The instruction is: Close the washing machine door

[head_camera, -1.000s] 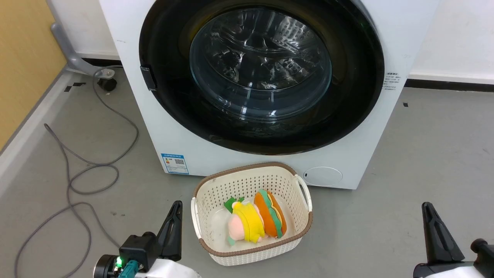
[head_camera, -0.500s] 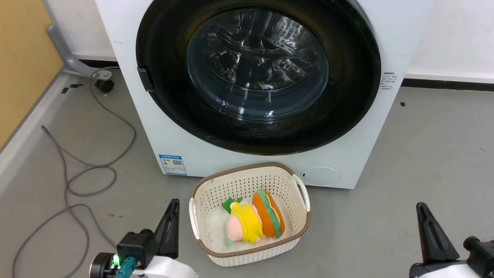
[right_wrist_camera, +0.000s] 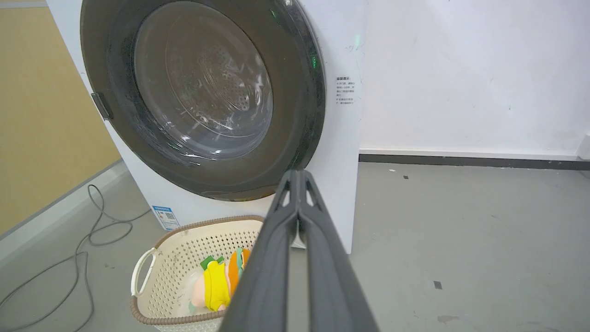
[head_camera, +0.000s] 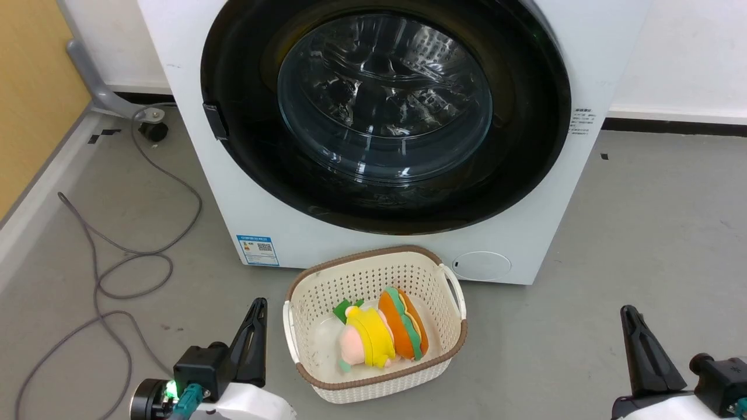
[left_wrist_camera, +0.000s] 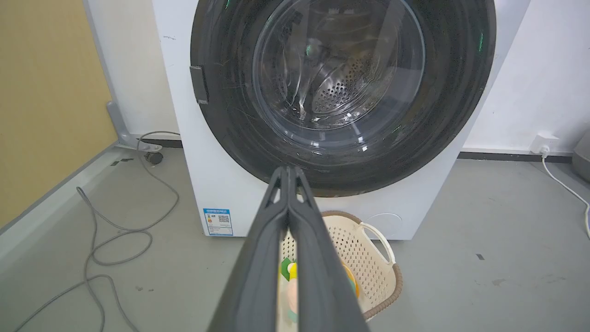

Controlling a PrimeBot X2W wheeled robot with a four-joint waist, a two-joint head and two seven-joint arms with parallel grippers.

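Washing machine door (head_camera: 385,111) sits shut, well ahead of left pincer (head_camera: 258,307) and right pincer (head_camera: 628,313), both pressed together.

Both arms are low, one at each side. The left gripper (head_camera: 257,309) points up and forward, its fingers (left_wrist_camera: 258,258) pressed together. The right gripper (head_camera: 629,315) is posed alike, its fingertips (right_wrist_camera: 295,184) touching.

The top of the washing machine door (head_camera: 385,111) is cut off by the head view's edge, the blue-white sticker (head_camera: 257,249) has print too small to read, and the left gripper (left_wrist_camera: 288,170) hides most of the plush toys (left_wrist_camera: 290,288) in the left wrist view.
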